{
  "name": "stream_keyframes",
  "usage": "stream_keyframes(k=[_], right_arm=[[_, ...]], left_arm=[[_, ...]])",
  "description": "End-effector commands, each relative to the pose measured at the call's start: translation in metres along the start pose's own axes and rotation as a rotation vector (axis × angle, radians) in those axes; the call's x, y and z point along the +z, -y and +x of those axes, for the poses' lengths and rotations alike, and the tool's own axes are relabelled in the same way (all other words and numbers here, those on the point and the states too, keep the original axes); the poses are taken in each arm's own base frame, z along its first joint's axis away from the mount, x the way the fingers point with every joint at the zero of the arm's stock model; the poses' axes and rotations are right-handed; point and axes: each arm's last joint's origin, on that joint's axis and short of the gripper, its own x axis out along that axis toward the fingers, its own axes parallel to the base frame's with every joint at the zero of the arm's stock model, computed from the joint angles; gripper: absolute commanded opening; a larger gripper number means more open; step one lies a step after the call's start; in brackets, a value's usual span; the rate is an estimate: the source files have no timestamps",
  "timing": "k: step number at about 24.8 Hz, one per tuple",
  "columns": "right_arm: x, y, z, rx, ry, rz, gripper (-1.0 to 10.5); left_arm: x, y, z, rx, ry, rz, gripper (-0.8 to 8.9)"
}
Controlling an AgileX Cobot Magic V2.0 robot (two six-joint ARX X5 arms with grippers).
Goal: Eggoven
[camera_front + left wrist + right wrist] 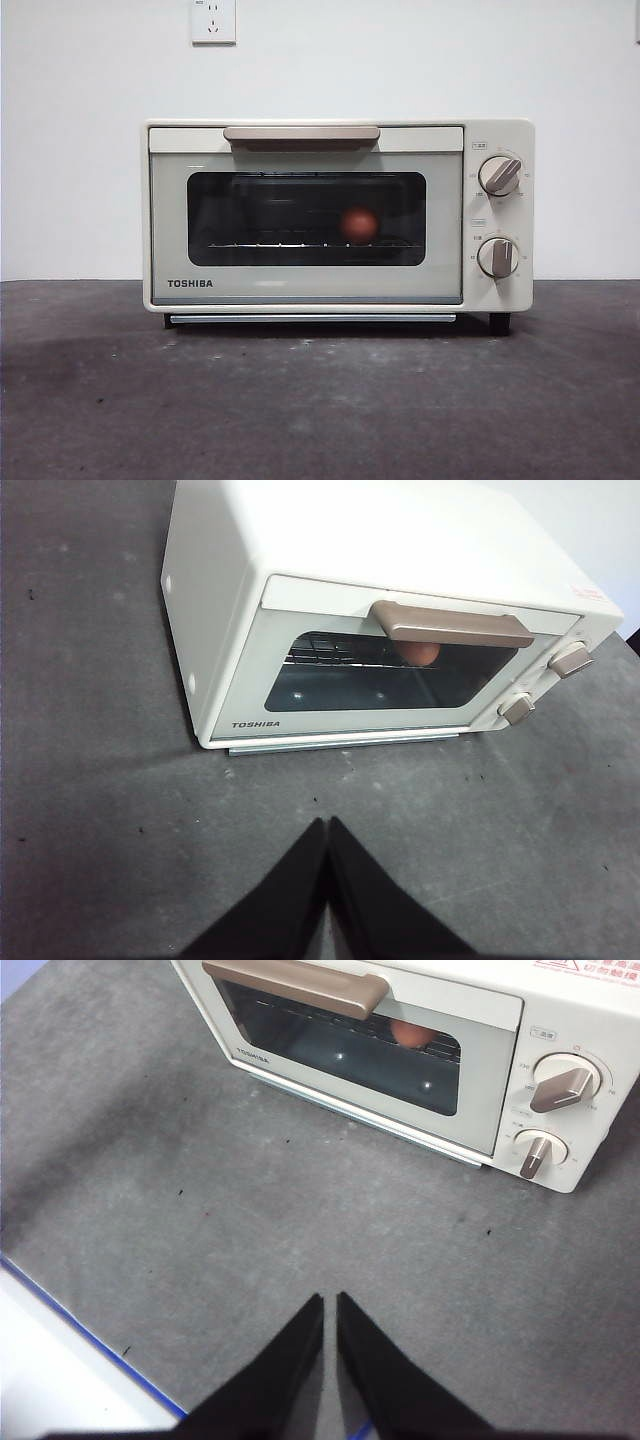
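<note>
Front view: we see the egg (359, 224) on the rack inside the shut oven (300, 290); left gripper (328, 827) and right gripper (330, 1302) are both closed, empty, well apart from it.

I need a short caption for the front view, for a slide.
Closed cream TOSHIBA toaster oven on the dark table, with a reddish-brown egg on the rack behind its glass door.

A cream TOSHIBA toaster oven (338, 215) stands upright on the counter, well in front of the wall, its dark glass door shut under a beige handle (301, 134) (two knobs sit at its right side). Inside, a small reddish-brown egg (359, 224) rests on the wire rack, right of centre.
</note>
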Motion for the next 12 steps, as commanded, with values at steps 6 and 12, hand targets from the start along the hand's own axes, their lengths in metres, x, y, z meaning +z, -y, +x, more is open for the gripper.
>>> stream_keyframes(k=[6, 12], right_arm=[[0.0033, -0.0017, -0.0016, 0.004, 0.015, -0.015, 0.0], [0.0020, -0.0017, -0.0058, 0.006, 0.030, -0.016, 0.0]], left_arm=[[0.0055, 0.0026, -0.0026, -0.007, 0.025, 0.029, 0.07], [0.0057, 0.0026, -0.0025, -0.007, 0.027, 0.030, 0.07]])
